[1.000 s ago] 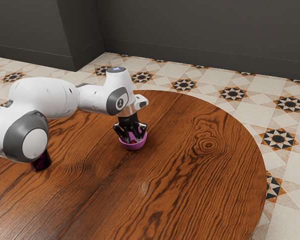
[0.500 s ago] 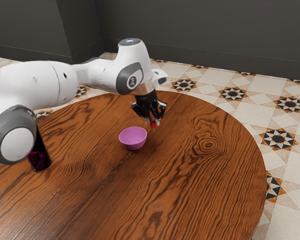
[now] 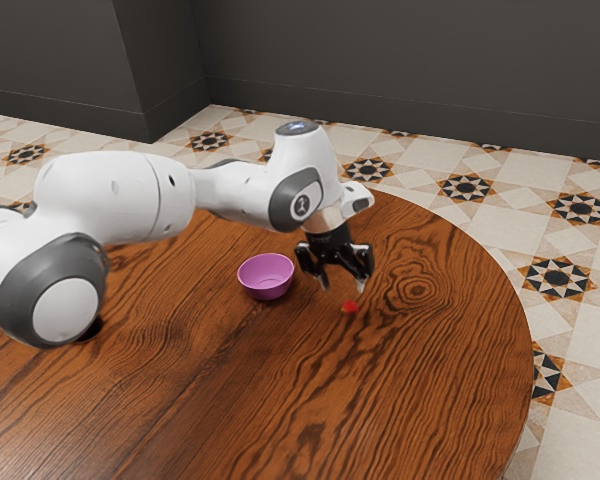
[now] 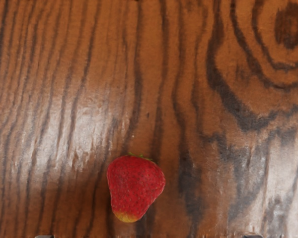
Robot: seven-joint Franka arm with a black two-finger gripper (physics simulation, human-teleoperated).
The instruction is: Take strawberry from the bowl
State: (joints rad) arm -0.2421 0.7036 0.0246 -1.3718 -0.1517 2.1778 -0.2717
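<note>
My gripper (image 3: 342,284) stands open above the table, on the exterior view's right of the bowl, its two fingers spread apart. Just below the fingertips is the small red strawberry (image 3: 350,307), outside the bowl and touched by neither finger. In the wrist view the strawberry (image 4: 135,187) shows whole against the wood, red with a yellowish tip and a bit of green at the other end. The pink-purple bowl (image 3: 266,277) sits upright on the table, with no fruit visible inside.
The round wooden table (image 3: 420,400) has a curved edge toward the exterior view's right. A dark object (image 3: 90,329) on the tabletop is mostly hidden behind the arm at the exterior view's left.
My gripper came up out of the bowl with the strawberry, moved toward the exterior view's right, came down and opened. The strawberry is now out of its grip; the bowl stayed put.
</note>
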